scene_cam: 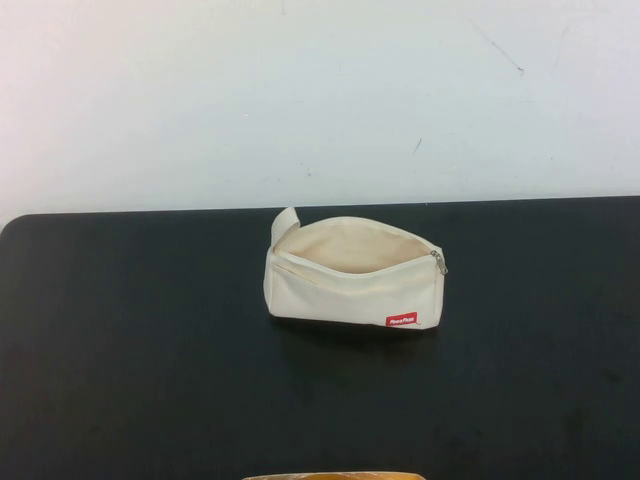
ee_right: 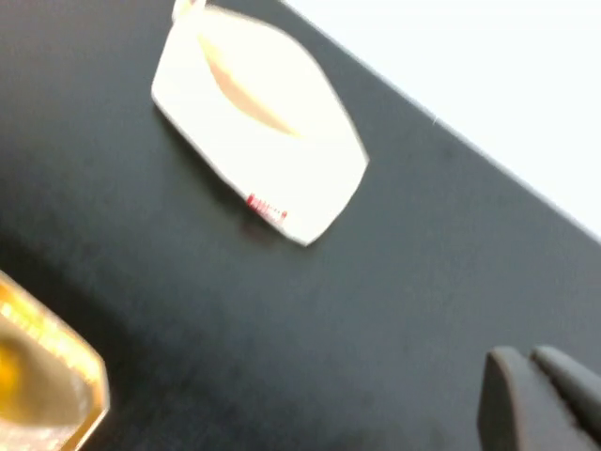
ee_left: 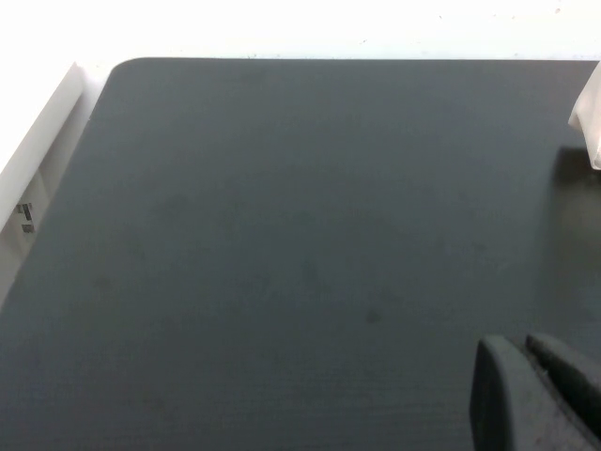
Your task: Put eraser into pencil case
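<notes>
The pencil case [scene_cam: 352,273] is a cream-white pouch with a red tag. It lies in the middle of the black mat [scene_cam: 130,340] with its zip open and its mouth gaping upward. It also shows in the right wrist view [ee_right: 272,122], and one corner shows in the left wrist view [ee_left: 590,117]. The eraser is not in view. My left gripper [ee_left: 518,344] hovers over bare mat left of the pouch, fingers together and empty. My right gripper [ee_right: 526,355] hovers over bare mat on the pouch's right, fingers together and empty. Neither gripper shows in the high view.
A gold-rimmed object [scene_cam: 335,476] sits at the mat's near edge, also seen in the right wrist view [ee_right: 52,390]. The white wall [scene_cam: 320,100] lies beyond the mat. A white strip with a small label [ee_left: 26,218] borders the mat's left side.
</notes>
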Robot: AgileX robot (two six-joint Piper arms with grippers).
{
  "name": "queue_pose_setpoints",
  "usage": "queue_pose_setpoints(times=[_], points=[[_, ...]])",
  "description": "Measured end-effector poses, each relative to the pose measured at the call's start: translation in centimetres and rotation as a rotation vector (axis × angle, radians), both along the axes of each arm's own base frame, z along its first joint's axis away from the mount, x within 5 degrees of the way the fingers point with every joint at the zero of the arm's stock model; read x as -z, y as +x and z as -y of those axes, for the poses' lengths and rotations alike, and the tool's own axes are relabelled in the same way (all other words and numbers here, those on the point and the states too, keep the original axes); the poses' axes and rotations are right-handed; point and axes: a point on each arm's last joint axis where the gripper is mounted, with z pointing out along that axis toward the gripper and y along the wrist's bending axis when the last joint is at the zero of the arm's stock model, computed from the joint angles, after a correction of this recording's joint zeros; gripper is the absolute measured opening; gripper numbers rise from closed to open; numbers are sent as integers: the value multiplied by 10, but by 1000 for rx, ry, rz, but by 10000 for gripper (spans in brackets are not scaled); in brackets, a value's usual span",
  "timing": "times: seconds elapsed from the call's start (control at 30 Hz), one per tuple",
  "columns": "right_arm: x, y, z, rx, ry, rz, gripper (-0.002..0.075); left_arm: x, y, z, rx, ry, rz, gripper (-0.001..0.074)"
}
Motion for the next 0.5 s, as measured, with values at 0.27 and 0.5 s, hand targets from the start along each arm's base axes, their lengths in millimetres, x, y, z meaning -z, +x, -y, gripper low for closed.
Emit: queue_pose_setpoints(times=[0.27,0.5], points=[[59,-31,21,41,10,-121,-1,0,0,0,0,0,0,-1],[78,-37,26,63,-68,-236,-1,0,0,0,0,0,0,-1]])
